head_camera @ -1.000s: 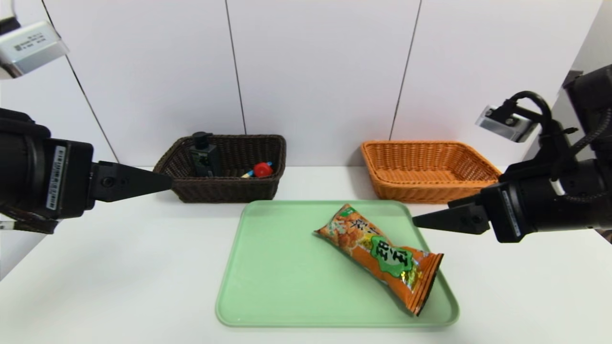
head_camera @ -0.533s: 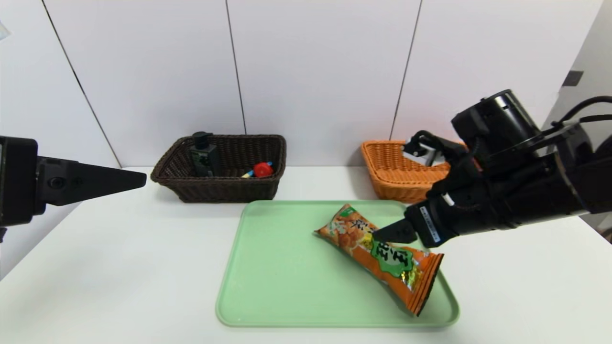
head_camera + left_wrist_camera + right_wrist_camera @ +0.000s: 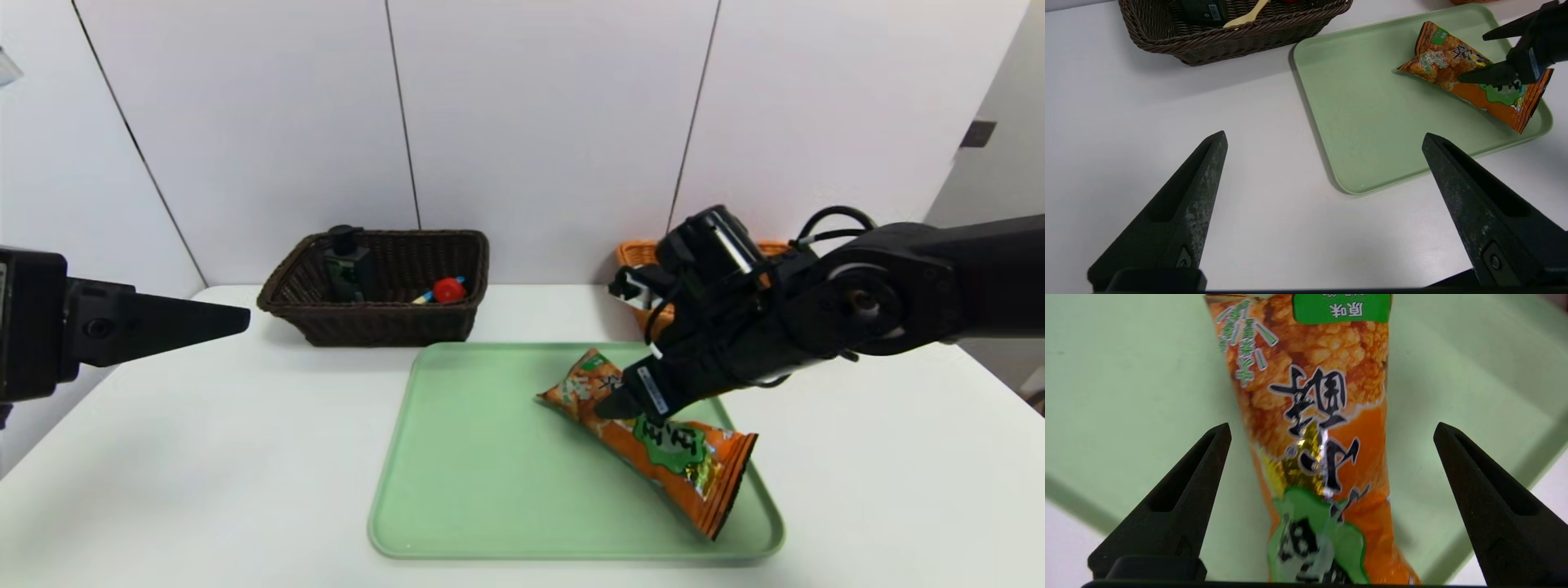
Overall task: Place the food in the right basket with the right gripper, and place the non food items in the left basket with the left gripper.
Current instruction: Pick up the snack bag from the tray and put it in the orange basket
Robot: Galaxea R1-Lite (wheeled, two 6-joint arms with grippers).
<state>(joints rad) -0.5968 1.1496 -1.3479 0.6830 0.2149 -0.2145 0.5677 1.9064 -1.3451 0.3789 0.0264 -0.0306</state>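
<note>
One snack bag [image 3: 653,429] lies diagonally on green tray [image 3: 490,474]. Right gripper [image 3: 1331,457] spread wide, straddling its middle. Likely light, crinkly, slippery, contents fragile; pinch mid-body gently. Left gripper [image 3: 1323,163] spread, idle.

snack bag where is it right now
In the head view the snack bag lies diagonally on the right half of the green tray, in front of the orange basket, with the open right hand straddling it from above.

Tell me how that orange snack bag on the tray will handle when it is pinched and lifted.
The orange snack bag looks puffy, so probably light. Its glossy film may slip or crumple between the open right pincer fingers. Gripped mid-length, the flat sealed ends will likely droop little.
</note>
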